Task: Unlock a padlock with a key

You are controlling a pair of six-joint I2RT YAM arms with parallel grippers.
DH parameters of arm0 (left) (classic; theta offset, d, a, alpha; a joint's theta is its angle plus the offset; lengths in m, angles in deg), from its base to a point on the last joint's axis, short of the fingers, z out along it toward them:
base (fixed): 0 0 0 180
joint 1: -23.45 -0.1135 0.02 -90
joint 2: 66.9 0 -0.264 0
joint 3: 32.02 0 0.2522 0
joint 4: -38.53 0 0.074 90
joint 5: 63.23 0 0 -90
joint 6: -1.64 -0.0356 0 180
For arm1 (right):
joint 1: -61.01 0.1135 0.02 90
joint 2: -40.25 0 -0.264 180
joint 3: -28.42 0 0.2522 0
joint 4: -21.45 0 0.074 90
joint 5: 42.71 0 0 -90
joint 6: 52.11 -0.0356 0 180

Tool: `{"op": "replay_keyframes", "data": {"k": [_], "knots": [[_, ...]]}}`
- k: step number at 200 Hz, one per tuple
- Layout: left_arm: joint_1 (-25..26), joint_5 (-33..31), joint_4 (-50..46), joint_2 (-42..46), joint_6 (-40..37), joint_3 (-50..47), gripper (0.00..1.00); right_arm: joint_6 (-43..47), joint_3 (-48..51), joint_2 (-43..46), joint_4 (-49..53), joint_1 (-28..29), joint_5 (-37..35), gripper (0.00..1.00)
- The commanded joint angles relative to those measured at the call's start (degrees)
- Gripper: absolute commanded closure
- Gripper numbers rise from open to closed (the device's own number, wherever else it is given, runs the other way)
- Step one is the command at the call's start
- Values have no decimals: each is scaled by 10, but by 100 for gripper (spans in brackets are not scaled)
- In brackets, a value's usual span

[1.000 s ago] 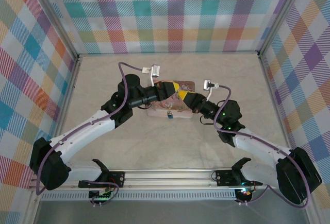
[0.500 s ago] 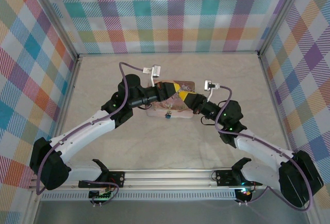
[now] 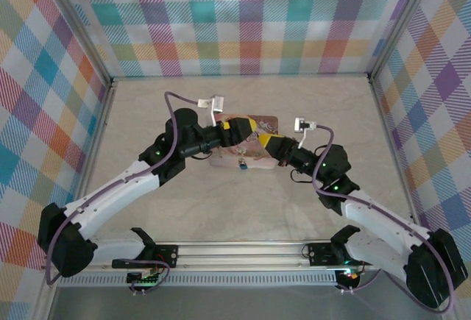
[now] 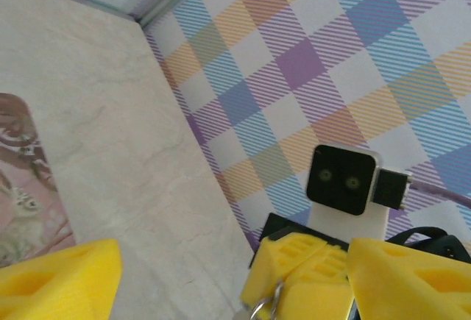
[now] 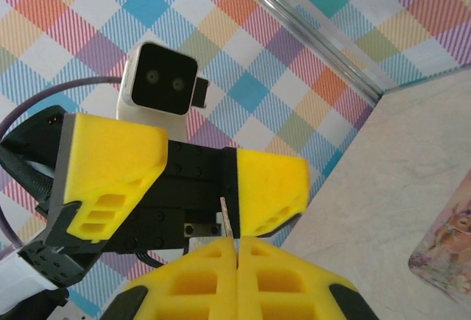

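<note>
Right gripper (image 5: 237,250) pinched shut on key (image 5: 227,218), blade aimed at wide-open, empty left gripper (image 5: 199,186), both over printed box; padlock (image 3: 241,164), seemingly, at box's near side beneath them.

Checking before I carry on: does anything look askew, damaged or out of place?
Nothing stands out. The right pincer pinches the key, the left pincer faces it open, and the box sits on the table.

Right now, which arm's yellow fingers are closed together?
Those of the right gripper: they pinch a thin metal strip, while the left gripper has its fingers wide apart.
</note>
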Motion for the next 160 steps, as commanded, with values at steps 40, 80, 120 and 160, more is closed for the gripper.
{"op": "replay_keyframes", "data": {"k": [40,80,120,160], "knots": [[-7,-115,-134,84,-49,-86,13,82,-29,83,243,-36,-55,100],[-6,-138,-138,97,-34,-152,9,106,-25,103,322,-57,-81,100],[-6,-142,-90,59,-32,-196,7,134,-27,100,366,-69,-113,100],[-8,-149,-37,-12,-39,-186,7,161,-43,72,384,-73,-133,100]]}}
